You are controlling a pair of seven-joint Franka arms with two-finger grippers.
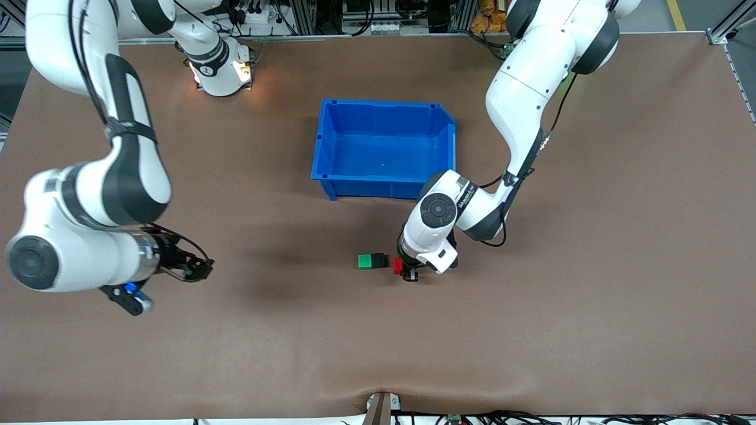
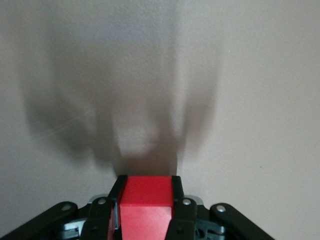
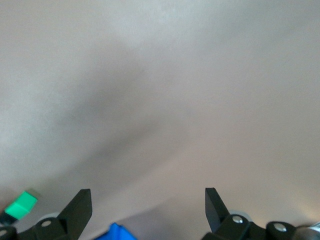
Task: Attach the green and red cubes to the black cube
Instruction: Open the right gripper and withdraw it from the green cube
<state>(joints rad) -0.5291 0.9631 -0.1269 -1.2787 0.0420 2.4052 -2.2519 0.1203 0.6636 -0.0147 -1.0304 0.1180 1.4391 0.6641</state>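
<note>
The brown tabletop (image 1: 590,295) carries a blue open plastic bin (image 1: 384,147), set in its middle, toward the edge where the robots' bases stand. Nearer to the front camera than the bin, a tiny bright green solid cube (image 1: 365,261) and a tiny matte black cube (image 1: 378,260) are seen lying on the tabletop, touching face to face, the black cube on the side toward the left arm's end. The green cube is also caught at the border of the right wrist view (image 3: 21,205).

The left gripper (image 1: 406,270) is lowered close to the tabletop just beside this pair, on the black cube's side. Its jaws are clamped on a tiny bright red solid cube (image 1: 397,265), which is shown in the left wrist view (image 2: 145,207) pinched between the two black fingers (image 2: 175,200). The red cube is held just beside the black cube; whether the two touch cannot be told. In the left wrist view only bare tabletop and the gripper's shadow are shown ahead of the red cube.

The right gripper (image 1: 198,268) is on the move above the tabletop, toward the right arm's end, well apart from the cubes. Its jaws stand wide apart and nothing is held between them, as shown in the right wrist view (image 3: 148,205).
</note>
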